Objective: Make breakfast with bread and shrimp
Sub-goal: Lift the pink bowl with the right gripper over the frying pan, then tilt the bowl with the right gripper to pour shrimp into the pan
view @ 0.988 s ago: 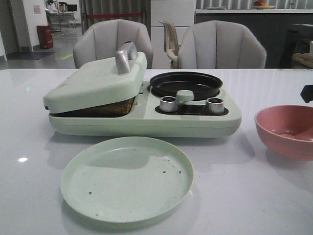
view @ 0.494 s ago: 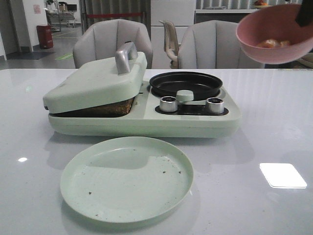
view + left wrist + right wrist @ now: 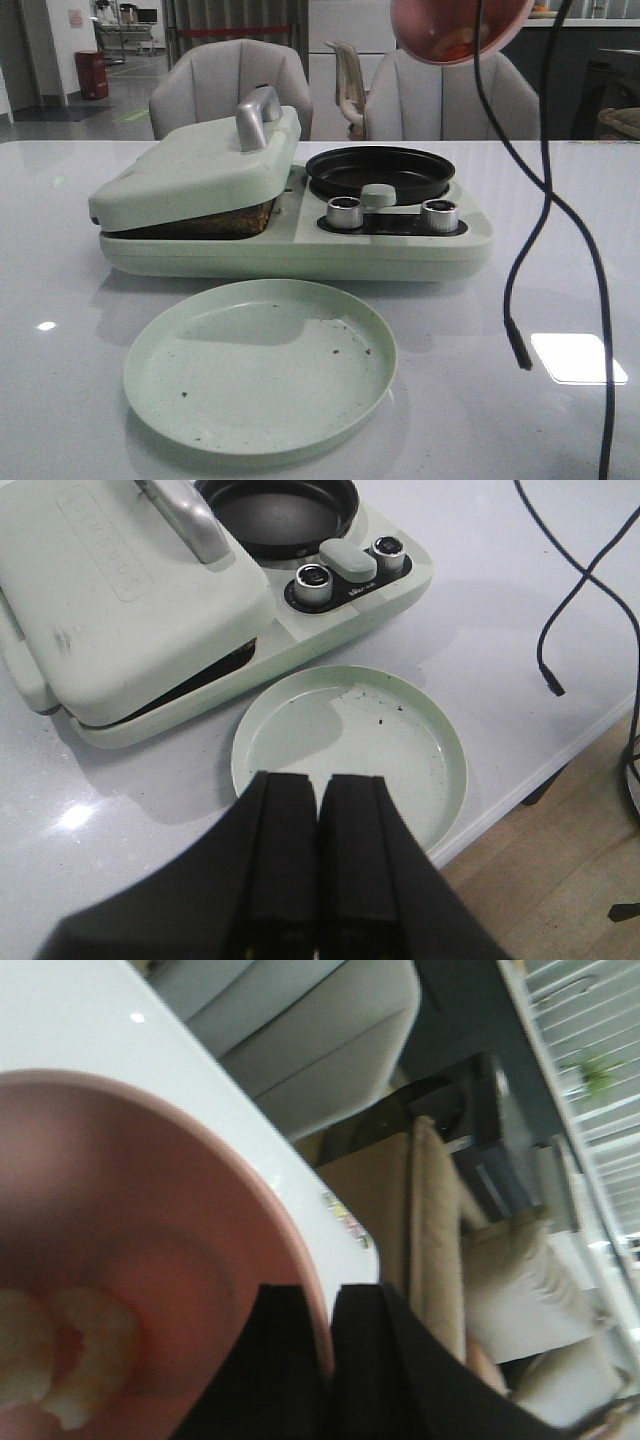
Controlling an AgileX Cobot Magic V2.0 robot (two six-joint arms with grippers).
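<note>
My right hand [image 3: 325, 1360] is clamped on the rim of the pink bowl [image 3: 130, 1260], one finger inside the wall and one outside. In the front view the bowl [image 3: 460, 30] hangs tilted high above the bench [image 3: 560, 230], over the far right part of the appliance [image 3: 300, 235], its opening turned toward the camera. The shrimp [image 3: 60, 1355] lie in the bowl's bottom, touching each other, pale orange and white; in the front view they show as an orange patch [image 3: 455, 45].

My left hand [image 3: 318, 865] has its fingers nearly closed, a narrow gap visible, nothing between them. It hovers high up, well short of the green plate [image 3: 400, 730].

Plate [image 3: 260, 365] is on the bench just in front of the appliance, bare but for dark crumbs. The appliance lid [image 3: 195, 165] sits propped slightly ajar on something dark brown [image 3: 235, 218] at the gap; I cannot tell what it is. Black pan [image 3: 380, 172] is set in the right side behind the two knobs [image 3: 345, 212]. A black cable [image 3: 540, 200] dangles on the right in front of the bench.
</note>
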